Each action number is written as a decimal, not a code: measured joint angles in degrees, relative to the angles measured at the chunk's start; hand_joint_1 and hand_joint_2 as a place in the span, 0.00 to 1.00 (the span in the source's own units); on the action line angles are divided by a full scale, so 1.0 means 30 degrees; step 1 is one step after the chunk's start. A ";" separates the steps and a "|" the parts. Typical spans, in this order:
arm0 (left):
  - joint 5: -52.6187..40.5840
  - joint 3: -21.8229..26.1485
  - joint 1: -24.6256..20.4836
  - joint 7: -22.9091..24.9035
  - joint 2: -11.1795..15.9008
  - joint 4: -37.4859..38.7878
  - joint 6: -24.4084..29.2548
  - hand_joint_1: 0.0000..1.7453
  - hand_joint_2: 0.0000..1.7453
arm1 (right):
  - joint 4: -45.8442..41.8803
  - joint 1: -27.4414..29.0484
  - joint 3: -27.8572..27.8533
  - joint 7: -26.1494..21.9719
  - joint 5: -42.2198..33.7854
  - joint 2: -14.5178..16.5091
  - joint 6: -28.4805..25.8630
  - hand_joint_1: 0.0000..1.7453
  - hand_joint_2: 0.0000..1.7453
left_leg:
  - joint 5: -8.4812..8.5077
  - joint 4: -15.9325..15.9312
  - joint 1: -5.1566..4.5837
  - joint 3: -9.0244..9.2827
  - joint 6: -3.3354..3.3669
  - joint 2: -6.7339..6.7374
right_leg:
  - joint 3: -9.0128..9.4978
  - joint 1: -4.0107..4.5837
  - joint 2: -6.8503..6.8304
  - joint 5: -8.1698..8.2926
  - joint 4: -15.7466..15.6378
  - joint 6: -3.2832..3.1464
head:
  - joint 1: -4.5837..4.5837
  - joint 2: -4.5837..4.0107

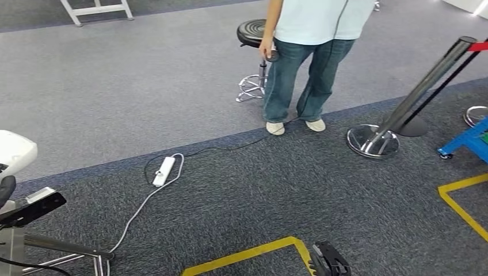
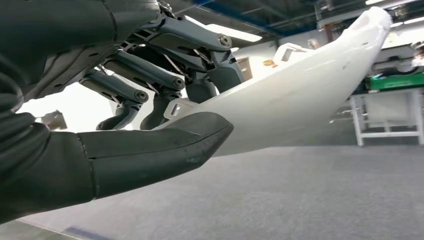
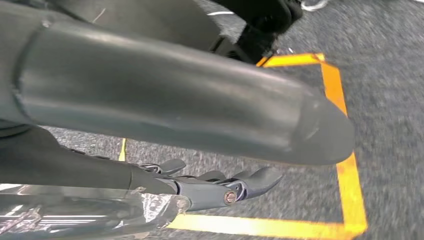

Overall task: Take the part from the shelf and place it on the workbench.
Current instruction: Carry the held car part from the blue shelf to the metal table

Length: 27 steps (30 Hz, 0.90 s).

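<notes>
The part is a long, curved white shell. My left hand holds it, with the dark fingers curled behind it and the thick thumb lying across its front. In the head view a white rounded piece, likely the same part, shows at the left edge. My right hand hangs low over the carpet at the bottom edge. In the right wrist view that hand holds nothing, its thumb and fingers stretched out apart above the yellow floor tape.
A person in jeans stands ahead beside a black stool. A stanchion base and a blue cart are at the right. A white power strip and its cable lie on the carpet. A metal frame stands at lower left.
</notes>
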 joint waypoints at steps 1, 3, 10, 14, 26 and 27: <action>0.0077 -0.0004 -0.0010 -0.0007 -0.0026 0.0000 0.0000 0.91 1.00 | -0.0002 0.0040 0.0000 0.0006 0.0000 0.0002 0.0002 0.00 0.00 | 0.0011 0.0003 -0.0033 -0.0017 0.0060 -0.0245 | -0.0699 0.0015 0.0263 -0.0504 0.1336 -0.0028 | 0.0027 0.0000; 0.0362 0.0045 -0.0020 -0.0051 -0.0082 0.0000 0.0014 0.91 1.00 | -0.0011 0.0117 0.0000 0.0016 0.0000 0.0005 0.0007 0.00 0.00 | 0.0027 0.0008 -0.0119 -0.0031 0.0110 -0.0811 | -0.1482 0.0057 0.0438 -0.0564 0.2515 -0.0154 | 0.0045 -0.0004; 0.3152 0.0984 -0.0418 -0.0337 -0.0368 -0.0257 0.0189 0.91 1.00 | -0.0022 0.0082 0.0000 -0.0007 0.0000 -0.0015 0.0007 0.00 0.00 | 0.0185 0.0040 -0.0082 -0.0213 -0.0240 -0.2480 | 0.1004 0.0215 0.1858 0.2088 -0.3075 -0.0664 | 0.0023 -0.0002; 0.4251 0.1825 -0.0692 -0.0328 -0.0508 -0.0505 0.0115 0.91 1.00 | -0.0031 0.0066 0.0000 -0.0026 -0.0035 0.0047 0.0011 0.00 0.00 | -0.0636 0.1236 -0.0089 -0.0895 -0.0575 -0.1252 | 0.1174 0.0103 0.0951 0.2346 -0.3506 -0.0935 | -0.0053 -0.0004; 0.4479 0.2605 -0.0991 -0.0019 -0.0854 -0.0605 -0.0111 0.91 1.00 | -0.0015 0.0097 0.0000 -0.0038 -0.0073 -0.0018 0.0055 0.00 0.00 | 0.0089 0.0025 0.0113 -0.0225 -0.0700 0.1169 | 0.1657 0.0187 -0.1885 0.1715 -0.3421 -0.0228 | -0.0097 -0.0004; 0.4479 0.2707 -0.0967 0.0055 -0.0881 -0.0605 -0.0147 0.91 1.00 | -0.0016 0.0068 0.0000 -0.0040 -0.0073 -0.0016 0.0055 0.00 0.00 | 0.0085 0.0017 0.0126 -0.0223 -0.0569 0.0928 | 0.1672 0.0133 -0.1716 0.1588 -0.3352 -0.0113 | -0.0075 -0.0005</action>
